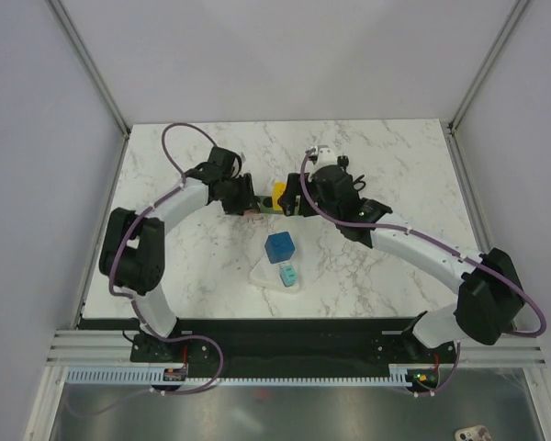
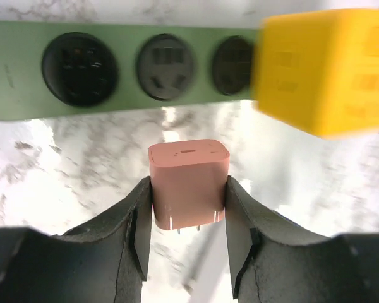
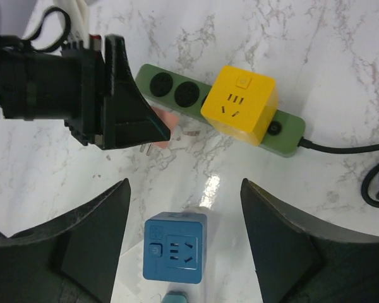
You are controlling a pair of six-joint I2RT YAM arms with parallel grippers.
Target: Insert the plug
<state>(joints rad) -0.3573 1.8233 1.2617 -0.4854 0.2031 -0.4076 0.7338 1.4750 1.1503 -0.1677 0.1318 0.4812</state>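
Left gripper is closed on the small pink plastic plug, held just beside the long green power strip. Prongs are seen facing away from the sockets, so a jam is risked unless the plug is turned. The bulky yellow cube adapter may get clipped. Right gripper is kept open.

Small pink plug near green power strip, not inserted.

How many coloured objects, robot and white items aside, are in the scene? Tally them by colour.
Green plastic power strip: 1
Yellow cube-shaped socket adapter: 1
Blue cube-shaped socket adapter: 1
Pink rectangular plug: 1
Small teal block: 1
Total: 5
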